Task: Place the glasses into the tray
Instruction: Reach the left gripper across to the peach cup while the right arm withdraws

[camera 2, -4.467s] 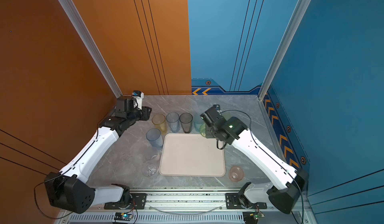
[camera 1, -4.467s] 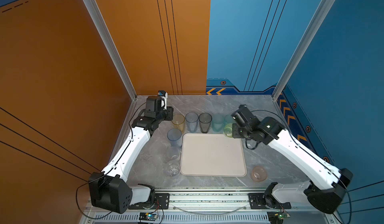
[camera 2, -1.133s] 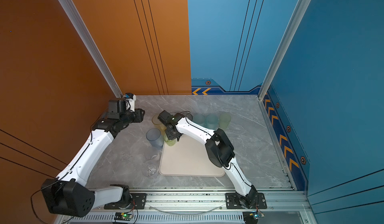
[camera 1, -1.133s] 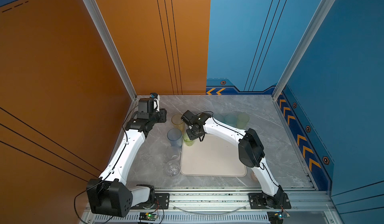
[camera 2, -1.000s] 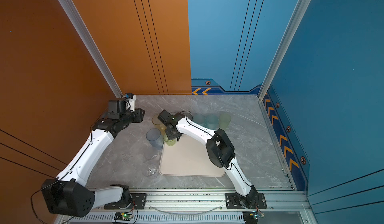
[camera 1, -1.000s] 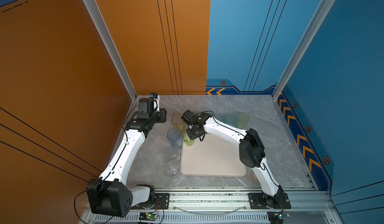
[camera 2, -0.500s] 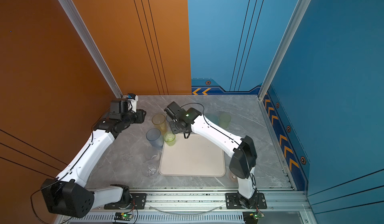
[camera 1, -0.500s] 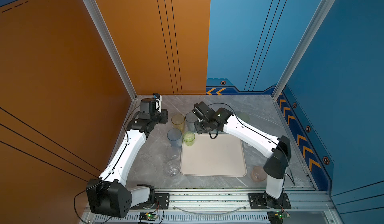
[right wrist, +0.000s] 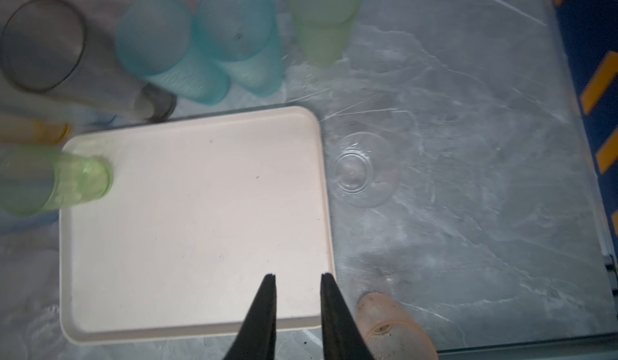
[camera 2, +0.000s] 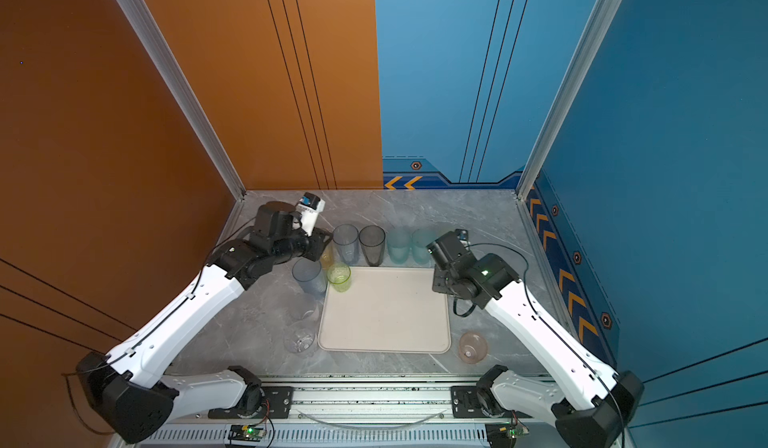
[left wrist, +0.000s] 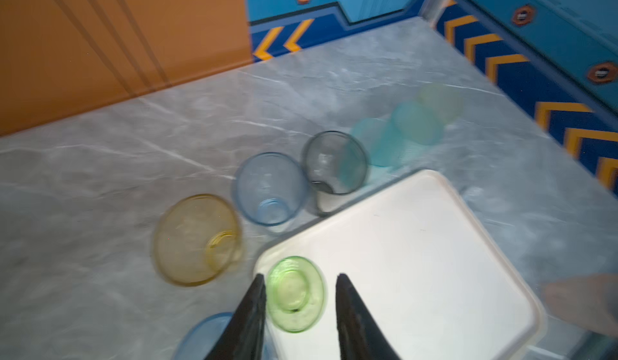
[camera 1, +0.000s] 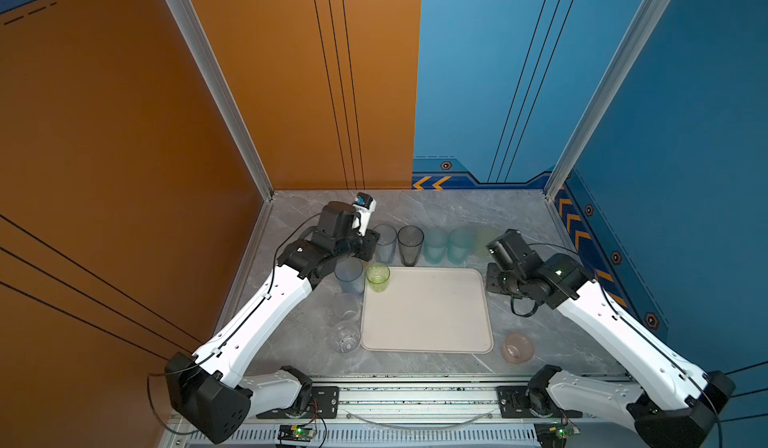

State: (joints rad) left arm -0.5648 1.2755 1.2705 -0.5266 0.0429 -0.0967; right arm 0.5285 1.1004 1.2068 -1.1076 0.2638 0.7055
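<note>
The cream tray (camera 1: 426,317) lies mid-table, also in the wrist views (left wrist: 418,241) (right wrist: 200,208). A short green glass (camera 1: 377,276) (left wrist: 296,293) stands just inside its far left corner. My left gripper (left wrist: 301,284) hovers above that corner, open, holding nothing. Under it a yellow glass (left wrist: 197,239) stands off the tray. Tall blue (camera 1: 384,242), smoky grey (camera 1: 410,244), teal (camera 1: 435,245) and pale green (camera 1: 484,240) glasses line the tray's far edge. My right gripper (right wrist: 297,283) hangs open and empty over the tray's right edge.
A tall blue glass (camera 1: 349,274) and two clear ones (camera 1: 345,306) (camera 1: 345,337) stand left of the tray. A pink glass (camera 1: 517,347) sits off its near right corner. A clear glass (right wrist: 359,171) stands beside the tray's right rim. Walls enclose three sides.
The right gripper let go of the green glass in the tray's far left corner and swung back to the right side. The left gripper's jaws have narrowed and it shifted slightly right.
</note>
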